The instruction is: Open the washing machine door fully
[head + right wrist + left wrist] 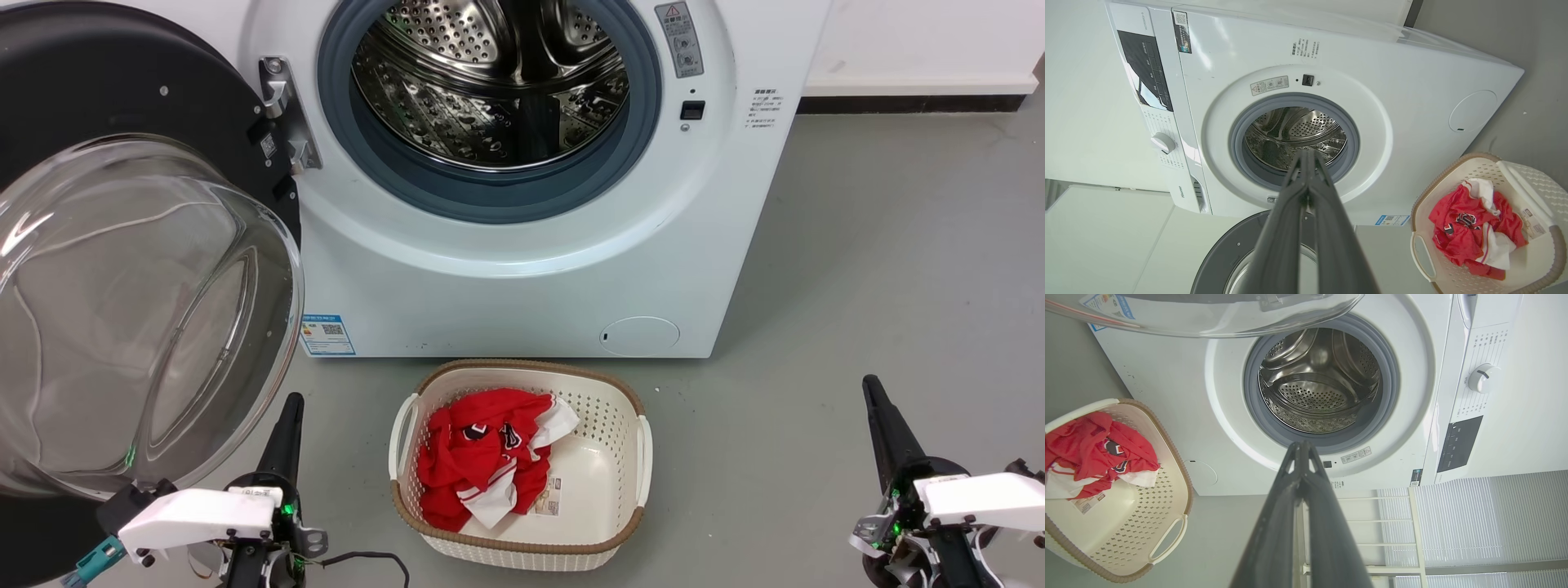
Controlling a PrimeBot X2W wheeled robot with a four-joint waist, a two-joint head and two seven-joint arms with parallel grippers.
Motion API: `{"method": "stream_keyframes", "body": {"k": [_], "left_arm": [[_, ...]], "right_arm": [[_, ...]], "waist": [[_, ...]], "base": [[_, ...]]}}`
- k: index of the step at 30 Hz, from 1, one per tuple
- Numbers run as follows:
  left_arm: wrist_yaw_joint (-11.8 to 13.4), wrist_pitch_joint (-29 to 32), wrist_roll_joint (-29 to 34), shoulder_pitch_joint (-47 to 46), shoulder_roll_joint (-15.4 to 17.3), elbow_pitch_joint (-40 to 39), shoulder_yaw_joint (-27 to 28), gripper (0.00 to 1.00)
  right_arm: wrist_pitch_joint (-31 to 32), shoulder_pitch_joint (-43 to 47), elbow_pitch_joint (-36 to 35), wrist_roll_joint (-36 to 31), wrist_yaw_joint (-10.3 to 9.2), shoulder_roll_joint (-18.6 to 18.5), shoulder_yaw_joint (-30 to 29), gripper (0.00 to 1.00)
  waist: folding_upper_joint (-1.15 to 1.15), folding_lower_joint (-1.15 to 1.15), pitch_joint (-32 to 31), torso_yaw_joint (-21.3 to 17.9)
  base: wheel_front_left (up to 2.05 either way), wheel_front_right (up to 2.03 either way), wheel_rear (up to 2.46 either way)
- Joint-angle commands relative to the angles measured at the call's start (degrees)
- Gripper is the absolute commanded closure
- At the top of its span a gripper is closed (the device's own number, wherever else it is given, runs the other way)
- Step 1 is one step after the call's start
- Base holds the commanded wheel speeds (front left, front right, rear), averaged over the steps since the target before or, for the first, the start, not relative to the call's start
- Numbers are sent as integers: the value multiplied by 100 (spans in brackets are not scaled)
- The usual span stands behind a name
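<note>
The door (139,269) stands open at left, just beside the left gripper (291,406), whose jaws are pressed together. The right gripper (872,390), likewise pressed shut, is well apart

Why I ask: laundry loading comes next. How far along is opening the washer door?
Done: the round glossy black door with its clear glass bowl stands swung wide from the boxy white washing machine, perforated steel drum exposed. In hand: nothing; left gripper and right gripper are shut, empty. Left: apparently nothing.
</note>
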Motion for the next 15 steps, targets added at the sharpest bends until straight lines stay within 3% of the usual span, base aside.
{"method": "stream_keyframes", "body": {"k": [1, 15], "left_arm": [[-45, 45, -138, -111, 13, 7, 39, 100], [-149, 241, -904, -106, 7, 68, 150, 100]], "right_arm": [[36, -97, 6, 144, -1, -17, -18, 100], [230, -164, 95, 896, -1, -1, -57, 100]], "waist": [[0, 0, -5, -1], [0, 0, -59, -13]], "base": [[0, 0, 0], [0, 0, 0]]}}
